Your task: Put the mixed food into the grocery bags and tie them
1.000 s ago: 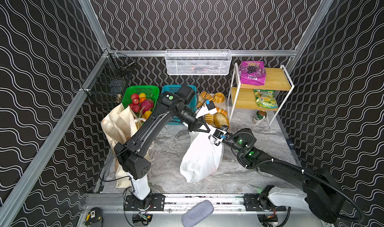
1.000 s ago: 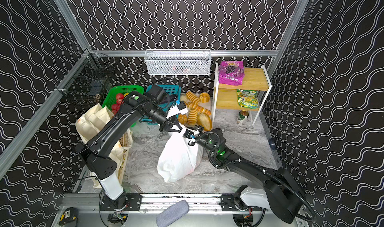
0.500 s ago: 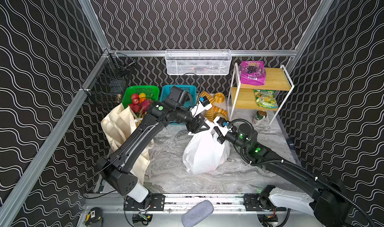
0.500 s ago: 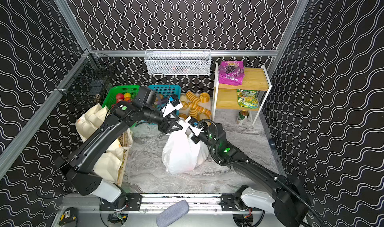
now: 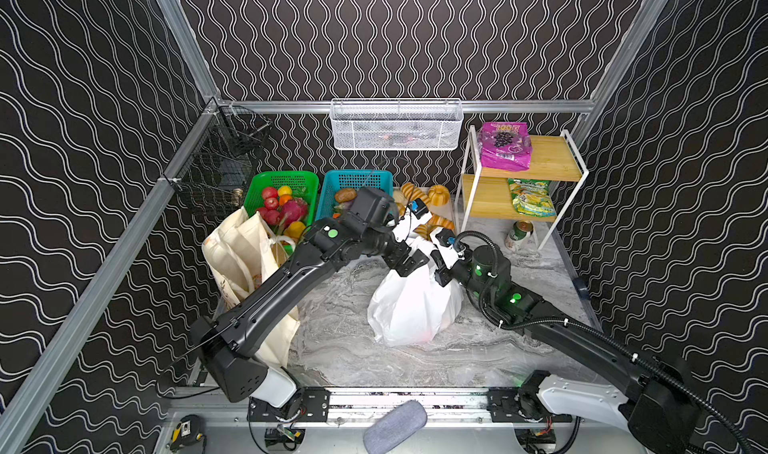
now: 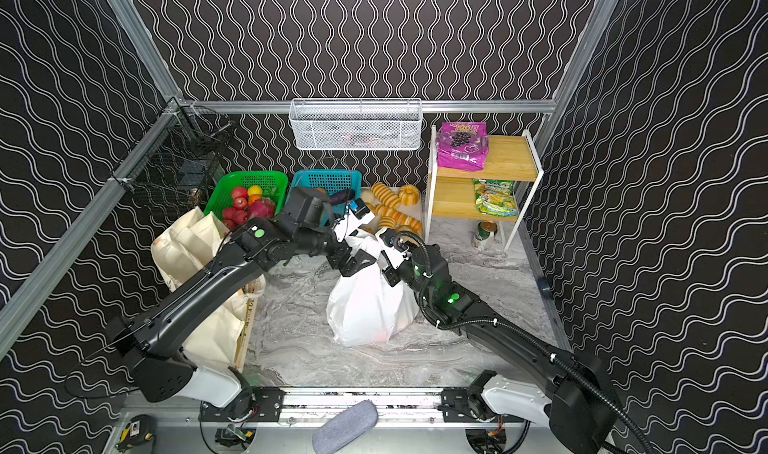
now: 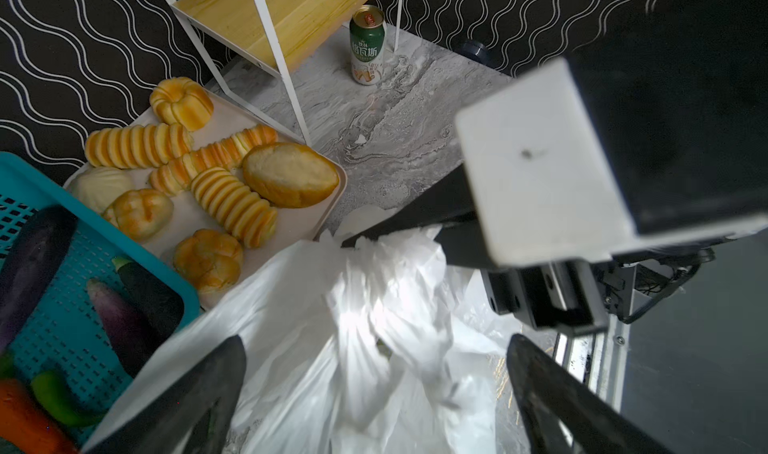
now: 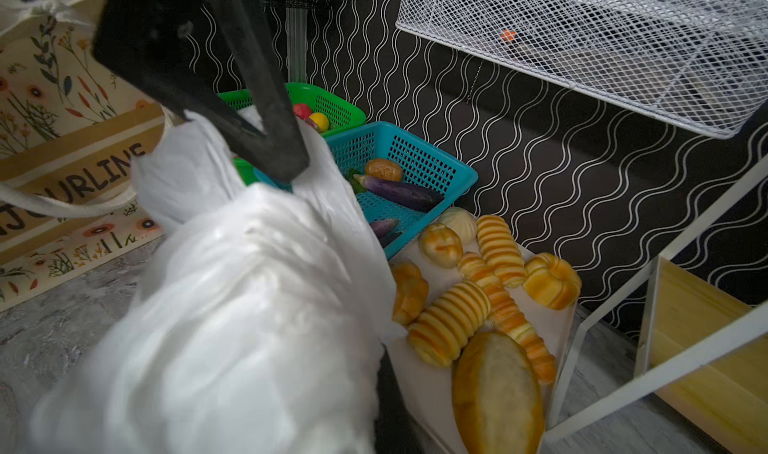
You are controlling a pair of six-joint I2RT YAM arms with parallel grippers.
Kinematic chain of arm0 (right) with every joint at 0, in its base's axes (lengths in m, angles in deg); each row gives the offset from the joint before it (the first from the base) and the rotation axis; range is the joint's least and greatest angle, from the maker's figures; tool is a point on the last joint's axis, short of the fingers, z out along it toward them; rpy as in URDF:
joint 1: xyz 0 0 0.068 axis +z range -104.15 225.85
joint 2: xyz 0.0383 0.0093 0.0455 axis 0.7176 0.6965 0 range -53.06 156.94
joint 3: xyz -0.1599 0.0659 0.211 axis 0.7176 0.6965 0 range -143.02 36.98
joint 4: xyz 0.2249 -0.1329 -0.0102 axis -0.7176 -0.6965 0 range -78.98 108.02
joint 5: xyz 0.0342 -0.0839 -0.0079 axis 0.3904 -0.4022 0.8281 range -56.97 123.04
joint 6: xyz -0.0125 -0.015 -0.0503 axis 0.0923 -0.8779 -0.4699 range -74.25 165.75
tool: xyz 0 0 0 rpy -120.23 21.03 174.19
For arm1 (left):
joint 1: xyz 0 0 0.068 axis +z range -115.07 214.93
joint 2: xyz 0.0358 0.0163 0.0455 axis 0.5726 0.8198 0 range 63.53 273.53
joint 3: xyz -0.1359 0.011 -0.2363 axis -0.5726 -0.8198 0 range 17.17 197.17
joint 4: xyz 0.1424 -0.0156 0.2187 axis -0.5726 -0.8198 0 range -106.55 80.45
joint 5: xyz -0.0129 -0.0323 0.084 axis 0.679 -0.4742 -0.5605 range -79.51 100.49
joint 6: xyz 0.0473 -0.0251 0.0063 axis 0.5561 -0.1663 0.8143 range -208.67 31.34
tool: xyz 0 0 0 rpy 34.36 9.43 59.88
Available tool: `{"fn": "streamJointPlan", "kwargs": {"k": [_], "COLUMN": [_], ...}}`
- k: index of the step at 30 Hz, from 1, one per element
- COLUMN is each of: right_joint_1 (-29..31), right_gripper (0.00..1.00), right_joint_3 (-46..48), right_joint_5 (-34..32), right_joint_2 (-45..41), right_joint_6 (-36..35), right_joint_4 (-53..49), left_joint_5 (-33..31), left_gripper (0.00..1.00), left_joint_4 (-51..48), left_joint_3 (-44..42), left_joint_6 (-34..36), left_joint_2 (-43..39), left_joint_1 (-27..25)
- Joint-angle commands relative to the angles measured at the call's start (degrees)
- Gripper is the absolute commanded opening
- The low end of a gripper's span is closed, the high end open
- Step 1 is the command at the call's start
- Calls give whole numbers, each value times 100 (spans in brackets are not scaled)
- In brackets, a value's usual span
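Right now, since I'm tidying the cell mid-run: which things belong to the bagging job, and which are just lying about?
Job in hand:
- white plastic bag
- canvas tote
- purple snack packet, on the top shelf

Just lying about:
- toy breads on their tray
- green fruit basket
- white wire basket on the back wall

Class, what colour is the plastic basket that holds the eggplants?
Teal; the basket shows best in the right wrist view.

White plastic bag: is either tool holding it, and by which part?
The right tool is shut on the bunched top of the bag. The left tool is open, its fingers either side of that top, gripping nothing.
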Motion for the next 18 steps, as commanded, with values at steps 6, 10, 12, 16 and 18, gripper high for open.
{"fn": "streamJointPlan", "kwargs": {"k": [6, 10, 12, 16, 18], "right_joint_1": [1, 1, -2, -3, 1], "right_gripper": [0, 0, 0, 0, 0], "right_joint_3": [186, 258, 219, 214, 213], "right_joint_5": [31, 98, 108, 61, 13], "right_joint_2": [-119, -189, -182, -211, -274], "right_joint_6": [86, 119, 120, 117, 92], "right_joint_4": [431, 566, 507, 458, 385], "left_joint_5": [-920, -691, -407, -331, -448], "left_gripper": [99, 97, 93, 59, 34], "left_joint_4": [202, -365, -435, -474, -571], "left_joint_3": [102, 259, 262, 311, 388], "left_joint_6": [175, 252, 268, 302, 333], "left_joint_2": [232, 501, 535, 535, 566], "left_joint_1": [-74, -74, -74, -76, -74]}}
